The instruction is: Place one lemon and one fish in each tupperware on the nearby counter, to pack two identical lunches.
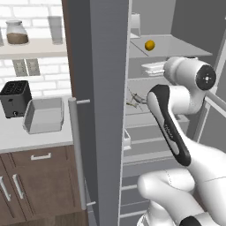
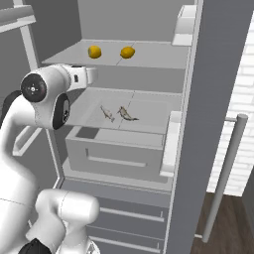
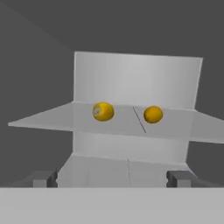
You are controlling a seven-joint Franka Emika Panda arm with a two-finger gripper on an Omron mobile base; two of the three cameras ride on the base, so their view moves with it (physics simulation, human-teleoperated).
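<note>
Gripper: in the hand view we saw the two small dark finger tips (image 3: 46, 178) standing wide apart at the bottom edge, nothing between them; the gripper (image 3: 113, 179) was spread and empty.
Lemons: we saw two small round bright-yellow lemons side by side on the upper pale-grey fridge shelf (image 2: 149, 59); the left lemon (image 2: 95, 51) and the right lemon (image 2: 127, 52) sat apart from each other, ahead of the hand and level with it.
Fish: two slender grey-tan fish lay on the shelf below, one fish (image 2: 106, 112) just beside the other fish (image 2: 127, 114), not touching.
Tupperware: one shallow light-grey rectangular tub (image 1: 43, 115) stood on the flat white counter (image 1: 26, 139), just beside the black toaster (image 1: 15, 98); we saw nothing inside it.
Fridge door: the tall grey door (image 1: 103, 110) stood open between counter and shelves.
</note>
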